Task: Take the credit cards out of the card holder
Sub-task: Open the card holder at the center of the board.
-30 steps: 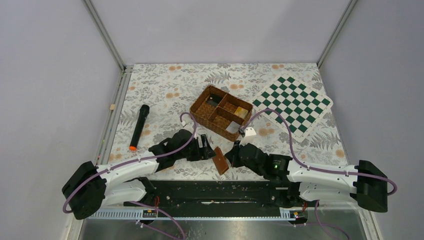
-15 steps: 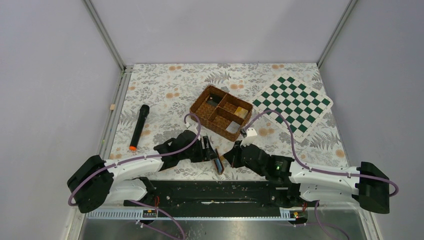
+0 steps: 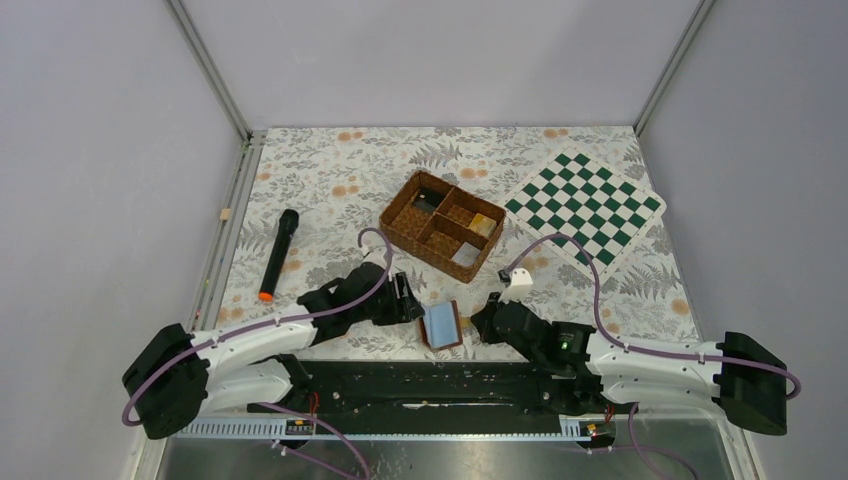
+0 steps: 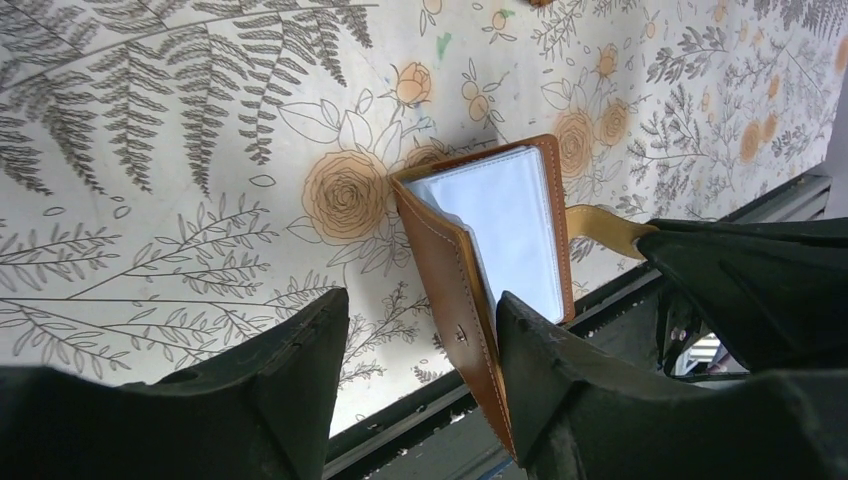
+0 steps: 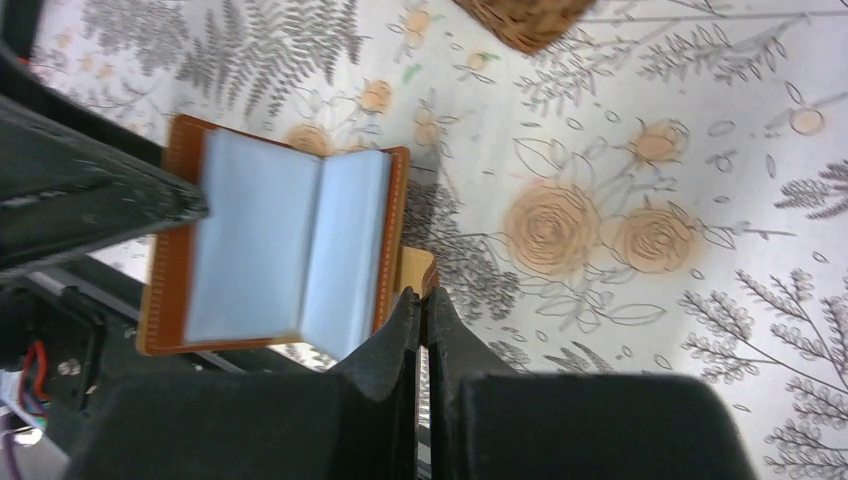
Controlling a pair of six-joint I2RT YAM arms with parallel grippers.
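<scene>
The card holder (image 3: 441,323) is held open above the floral table near the front edge, its blue-grey inner pockets facing up. It also shows in the left wrist view (image 4: 510,220) and the right wrist view (image 5: 260,240). No credit cards show; they are hidden or out of view. My right gripper (image 3: 478,322) (image 5: 421,292) is shut on the holder's small tan closing tab (image 5: 413,267) (image 4: 603,226). My left gripper (image 3: 412,305) (image 4: 420,300) is open. The holder's brown left cover stands between its fingers, close against the right finger (image 4: 545,360).
A woven brown three-compartment basket (image 3: 398,217) stands just behind the grippers. A green-and-white chessboard (image 3: 587,205) lies at the back right. A black stick with an orange tip (image 3: 278,254) lies at the left. The black base rail (image 3: 430,380) runs right in front of the holder.
The holder was closed and on edge; now it is held open. My right gripper has moved right with the tab. My left gripper has drawn back slightly to the left.
</scene>
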